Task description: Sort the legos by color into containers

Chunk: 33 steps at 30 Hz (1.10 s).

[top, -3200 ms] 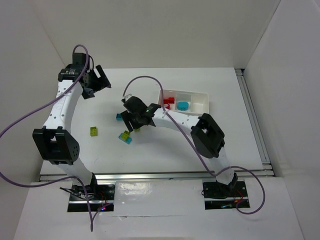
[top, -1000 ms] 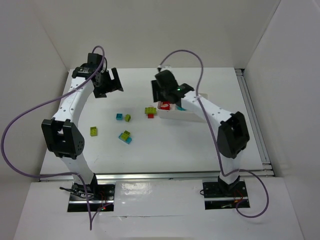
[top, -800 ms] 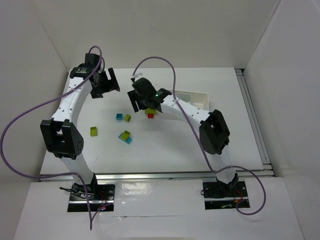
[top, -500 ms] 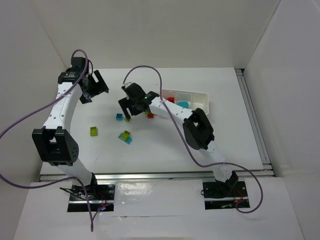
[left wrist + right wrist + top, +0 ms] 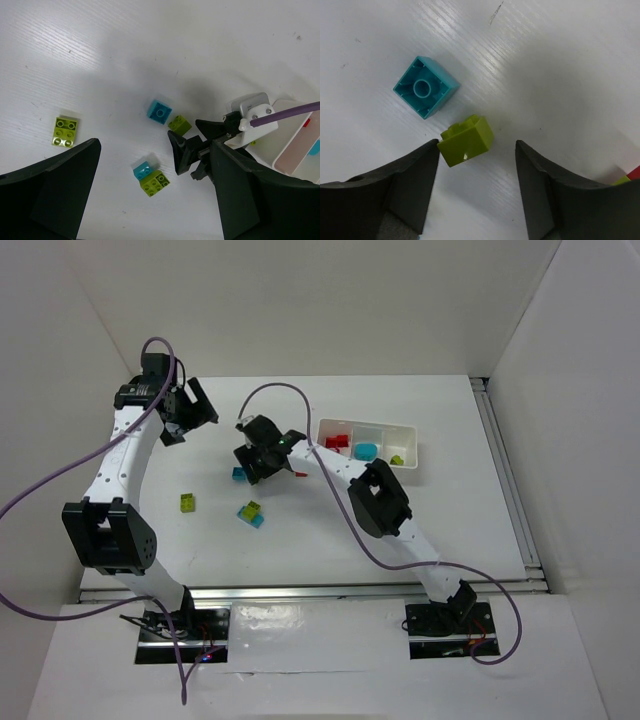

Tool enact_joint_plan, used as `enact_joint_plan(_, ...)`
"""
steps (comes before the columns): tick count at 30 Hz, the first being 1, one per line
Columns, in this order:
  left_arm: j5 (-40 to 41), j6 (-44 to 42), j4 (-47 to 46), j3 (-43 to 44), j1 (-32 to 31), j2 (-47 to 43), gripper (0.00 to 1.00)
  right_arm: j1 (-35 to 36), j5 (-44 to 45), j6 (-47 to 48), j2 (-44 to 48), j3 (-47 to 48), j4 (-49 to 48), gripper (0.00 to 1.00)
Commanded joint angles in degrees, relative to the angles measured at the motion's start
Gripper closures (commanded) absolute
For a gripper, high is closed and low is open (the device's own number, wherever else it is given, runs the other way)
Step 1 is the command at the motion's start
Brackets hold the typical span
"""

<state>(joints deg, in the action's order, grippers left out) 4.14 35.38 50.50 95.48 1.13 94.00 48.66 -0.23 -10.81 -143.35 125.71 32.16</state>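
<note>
Right hand (image 5: 477, 146) arrived astride green brick (image 5: 466, 140), studs toward cyan brick (image 5: 426, 86)

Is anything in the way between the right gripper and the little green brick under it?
No, nothing visible is in the way. The green brick lies on the table right between the open fingers of the right gripper, close to one of them. The blue brick sits just beside it, outside the gap, not touching it.
</note>
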Motion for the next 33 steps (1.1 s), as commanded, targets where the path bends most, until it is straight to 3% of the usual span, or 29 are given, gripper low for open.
enact_joint_plan(1, -0.5, 0.1, -0.8, 0.5, -0.2, -0.6, 0.00, 0.6, 0.8, 0.5, -0.7, 3.4, -1.8, 0.34)
enact_joint_plan(4, -1.1, -0.4, -0.8, 1.0, -0.2, -0.6, 0.00, 0.6, 1.3, 0.5, -0.2, 2.9, -3.7, 0.50)
enact_joint_plan(9, -1.1, -0.9, -0.8, 1.0, -0.2, -0.6, 0.00, 0.6, 3.5, 0.0, 3.9, 2.0, -3.7, 0.65)
enact_joint_plan(14, -1.6, -1.5, -0.8, 1.5, -0.2, 0.5, 0.00, -1.2, 7.1, -0.5, 16.8, -5.2, -6.5, 0.66)
enact_joint_plan(18, -2.7, -1.5, -0.8, 1.5, -0.2, 1.1, 0.00, -7.5, 12.0, -3.2, 30.0, -21.2, -12.5, 0.66)
enact_joint_plan(23, -3.3, -1.5, -0.8, 1.5, -0.2, 1.6, 0.00, -16.3, 18.6, -10.7, 43.5, -34.6, -12.6, 0.66)
enact_joint_plan(28, -3.3, -2.1, -0.8, 2.1, -0.2, 2.2, 0.00, -26.9, 21.0, -17.0, 47.9, -44.3, -7.6, 0.66)
enact_joint_plan(33, -3.3, -2.1, -0.8, 2.1, -0.2, 2.7, 0.00, -31.7, 20.4, -17.5, 49.1, -49.3, -7.0, 0.65)
